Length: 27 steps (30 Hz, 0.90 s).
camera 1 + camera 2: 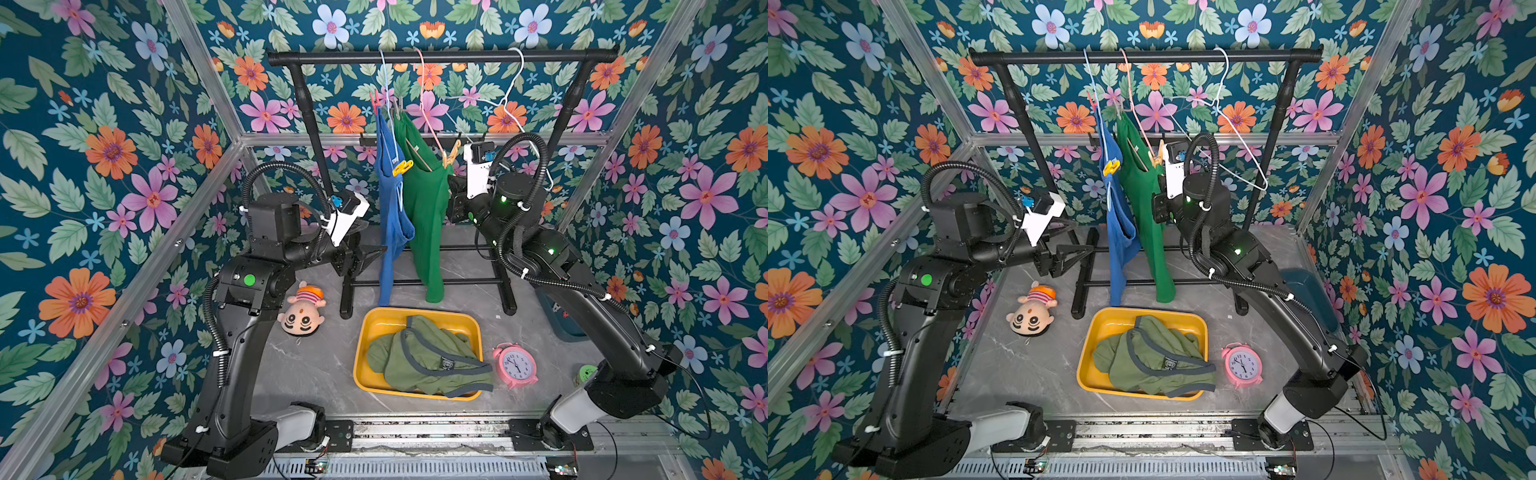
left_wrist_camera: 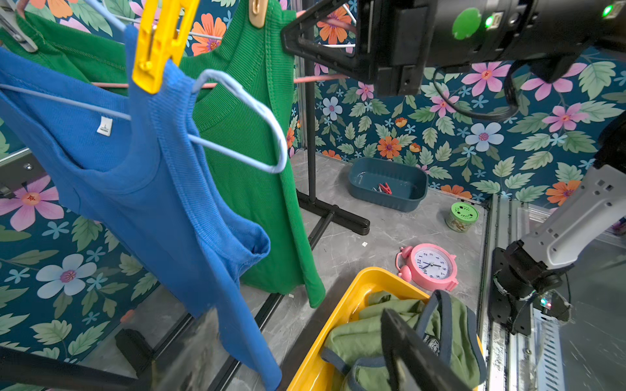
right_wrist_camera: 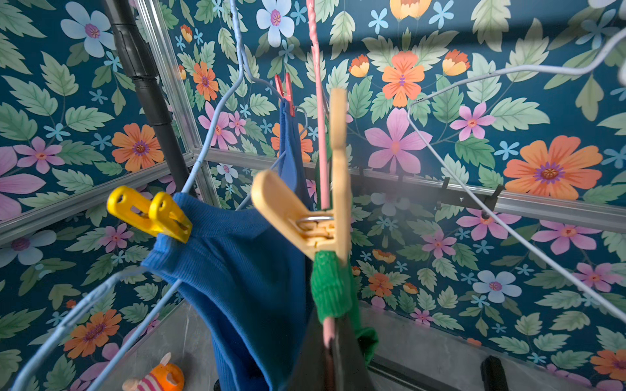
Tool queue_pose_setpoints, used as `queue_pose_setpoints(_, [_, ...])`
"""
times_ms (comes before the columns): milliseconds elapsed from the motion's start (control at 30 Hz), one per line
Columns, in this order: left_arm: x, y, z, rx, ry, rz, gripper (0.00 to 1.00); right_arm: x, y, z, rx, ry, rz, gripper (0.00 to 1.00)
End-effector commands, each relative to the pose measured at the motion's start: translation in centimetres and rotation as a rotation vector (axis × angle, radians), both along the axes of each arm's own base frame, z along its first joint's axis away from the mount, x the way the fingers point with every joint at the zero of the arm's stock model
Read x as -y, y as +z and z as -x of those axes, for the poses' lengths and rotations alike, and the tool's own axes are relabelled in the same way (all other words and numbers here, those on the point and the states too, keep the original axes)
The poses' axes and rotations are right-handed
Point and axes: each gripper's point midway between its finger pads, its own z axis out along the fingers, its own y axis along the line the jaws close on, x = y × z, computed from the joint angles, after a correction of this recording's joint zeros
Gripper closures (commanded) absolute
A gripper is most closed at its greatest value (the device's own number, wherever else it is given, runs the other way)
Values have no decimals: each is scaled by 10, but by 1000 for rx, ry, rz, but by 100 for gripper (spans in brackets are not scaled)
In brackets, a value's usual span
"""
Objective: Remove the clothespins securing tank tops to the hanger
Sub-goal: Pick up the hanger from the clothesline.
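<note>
While my right gripper (image 3: 332,338) is pressed together on the pink hanger's end, just past the green top's strap and the tan pin (image 3: 305,220), my left gripper (image 1: 370,243) hangs spread and empty. I judge that I am steadying the hanger; next, the left must squeeze that pin's handles.

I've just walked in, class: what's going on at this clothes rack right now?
A two-armed robot is unpinning tank tops from hangers. The olive tank top already lies in the yellow tray. The blue tank top and green tank top hang pinned on the rack. The right gripper has its fingers closed on the end of the pink hanger, just past the green strap with the tan clothespin. The left gripper hovers open beside the blue one, which a yellow clothespin and a red clothespin secure.
</note>
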Motion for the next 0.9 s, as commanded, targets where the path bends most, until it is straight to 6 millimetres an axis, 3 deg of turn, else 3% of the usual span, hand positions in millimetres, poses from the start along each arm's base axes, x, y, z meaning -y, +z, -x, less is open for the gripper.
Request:
queue_pose_setpoints(0, [0,4,1,27,-7,0,23,9,31,4,118,-25,-58,100])
queue_pose_setpoints(367, [0,4,-2,26,-2,-2,22,24,74,13,268,-56,-83,100])
queue_pose_setpoints(600, [-1,5,-2,27,4,-1,22,32,90,17,312,-73,-67,100])
queue_pose_setpoints(867, [0,10,-2,39,1,4,22,50,95,43,290,-53,-22,100])
